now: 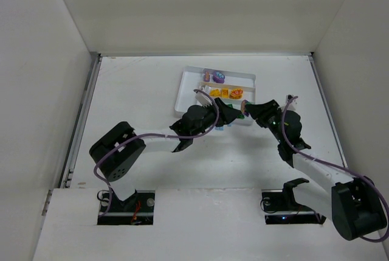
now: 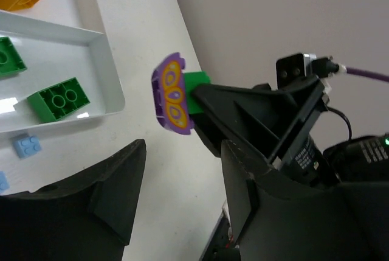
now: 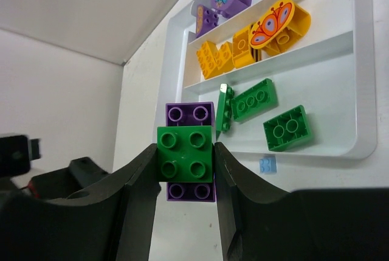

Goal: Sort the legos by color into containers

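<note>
Beside tray (image 3: 364,145) edge, right tool (image 3: 185,170) clamps green-purple clump (image 3: 185,151).

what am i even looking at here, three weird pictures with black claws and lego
Two robot arms bolted to a table; one picture is from overhead, the others from a camera on each wrist. The right gripper pinches a green brick stuck to a purple piece. The left gripper hangs open beside that clump. A white tray holds sorted bricks: purple, orange and green rows. A pale blue brick lies loose on the table by the tray.
</note>
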Robot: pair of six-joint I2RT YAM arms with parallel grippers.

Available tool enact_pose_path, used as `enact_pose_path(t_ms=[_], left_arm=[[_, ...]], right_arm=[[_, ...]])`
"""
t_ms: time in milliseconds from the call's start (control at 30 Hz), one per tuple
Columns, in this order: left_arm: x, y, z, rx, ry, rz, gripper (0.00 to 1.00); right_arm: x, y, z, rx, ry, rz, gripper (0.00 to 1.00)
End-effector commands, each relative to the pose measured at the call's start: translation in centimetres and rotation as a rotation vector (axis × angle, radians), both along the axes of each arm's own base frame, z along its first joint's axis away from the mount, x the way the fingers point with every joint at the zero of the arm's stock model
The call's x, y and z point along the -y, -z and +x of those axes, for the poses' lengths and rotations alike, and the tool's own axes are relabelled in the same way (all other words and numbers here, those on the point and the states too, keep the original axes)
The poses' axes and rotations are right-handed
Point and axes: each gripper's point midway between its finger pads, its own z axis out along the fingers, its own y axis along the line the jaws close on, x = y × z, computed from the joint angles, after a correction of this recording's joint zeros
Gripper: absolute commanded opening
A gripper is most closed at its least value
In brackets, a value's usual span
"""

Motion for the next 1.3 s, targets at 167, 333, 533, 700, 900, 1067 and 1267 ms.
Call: enact_pose_path(t_ms=[167,333,533,700,900,1067,1267], left_arm=[[0.5,-2.2,0.2,0.262,-0.051,0.209,0.51],[1.0,-2.2,0.6,0.314,-0.073,0.281,0.51],[2.5,-2.5,0.4,0.34,-0.028,0.284,0.52],[3.1,-1.9,0.9,0.335,-0.025,0.308,0.49],[2.8,-1.5,1.0,0.352,-0.039,0.349,0.46],[2.9,-1.5,1.0,0.357,-0.039,0.353,0.47],[3.5,-1.9,1.4,0.366,-0.044,0.342,0.44]], right_arm=[[-0.5,-3.1,0.5,0.086,0.003,0.039,0.3],[-1.1,-3.0,0.3,0.077,-0.026,0.04,0.31],[-1.7,-2.9,0.2,0.067,-0.05,0.056,0.31],[-1.7,-3.5,-0.1,0.084,-0.057,0.066,0.31],[-1.3,-3.7,-0.4,0.094,-0.048,0.07,0.31],[-1.6,-3.8,-0.4,0.094,-0.071,0.079,0.31],[-2.1,-3.5,-0.2,0.08,-0.086,0.087,0.31]])
